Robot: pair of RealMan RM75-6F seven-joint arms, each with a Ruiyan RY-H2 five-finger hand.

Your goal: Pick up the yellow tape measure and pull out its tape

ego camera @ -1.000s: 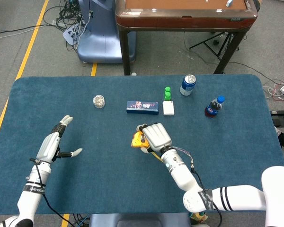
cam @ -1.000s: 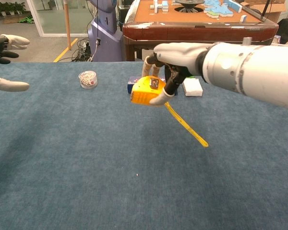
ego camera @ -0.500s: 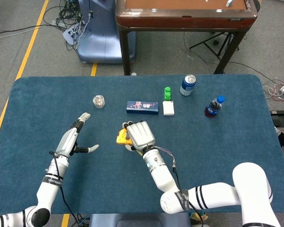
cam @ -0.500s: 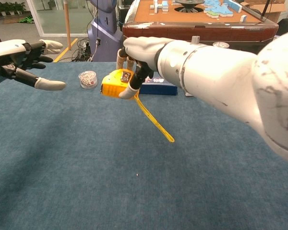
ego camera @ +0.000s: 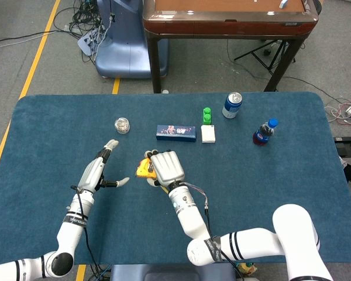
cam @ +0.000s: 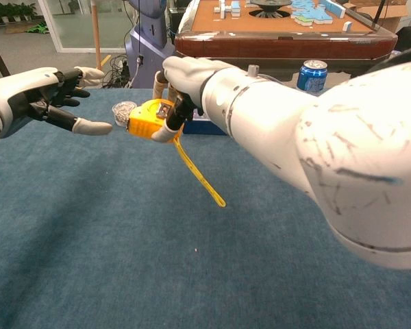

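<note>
My right hand [ego camera: 165,167] [cam: 181,82] grips the yellow tape measure [cam: 148,118] [ego camera: 144,168] and holds it above the blue table. A short length of yellow tape [cam: 198,177] hangs down and to the right from the case, its end free. My left hand [ego camera: 102,170] [cam: 44,98] is open, fingers spread, just left of the case and not touching it. In the head view my right hand hides part of the case.
A small clear jar [ego camera: 122,125], a dark blue box [ego camera: 176,133], a green block [ego camera: 207,115], a white box [ego camera: 208,134], a blue can [ego camera: 232,105] and a cola bottle [ego camera: 264,132] stand along the far half of the table [ego camera: 281,187]. A wooden table [ego camera: 228,17] is behind.
My right hand has carried the tape measure to the left. My left hand has moved right and now sits close to the case. The tape still hangs free.
</note>
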